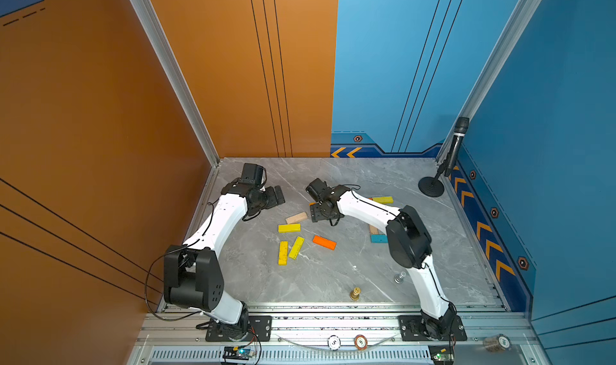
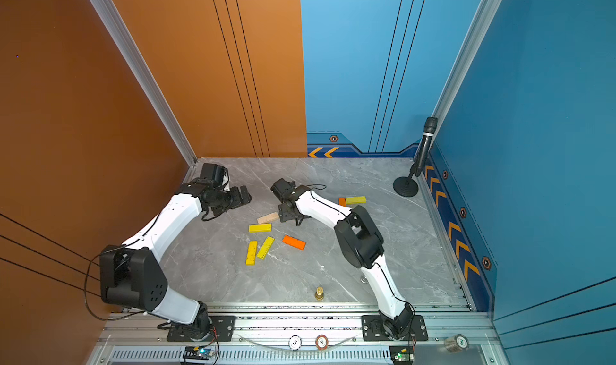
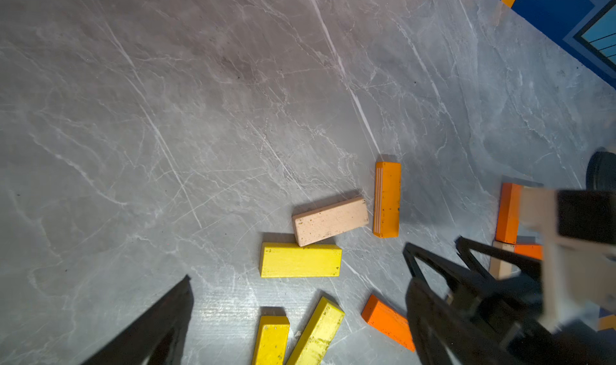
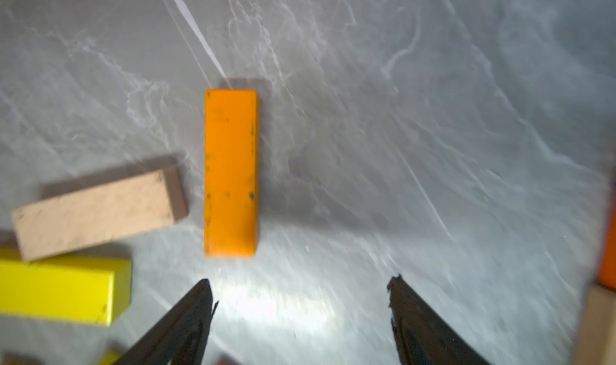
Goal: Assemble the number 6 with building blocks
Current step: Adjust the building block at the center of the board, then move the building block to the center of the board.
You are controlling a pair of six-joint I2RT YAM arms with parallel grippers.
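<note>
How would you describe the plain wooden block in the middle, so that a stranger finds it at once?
Look at the grey marble table, at the cluster of blocks in its middle. The plain wooden block lies at its far end, next to a yellow block; its neighbours are painted, it is bare pale wood.

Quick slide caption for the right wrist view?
Open right gripper, empty, with an orange block lying ahead beside a tan block.

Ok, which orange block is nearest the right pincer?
The orange block just ahead of the right pincer, beside the tan block; the other orange blocks lie farther off.
</note>
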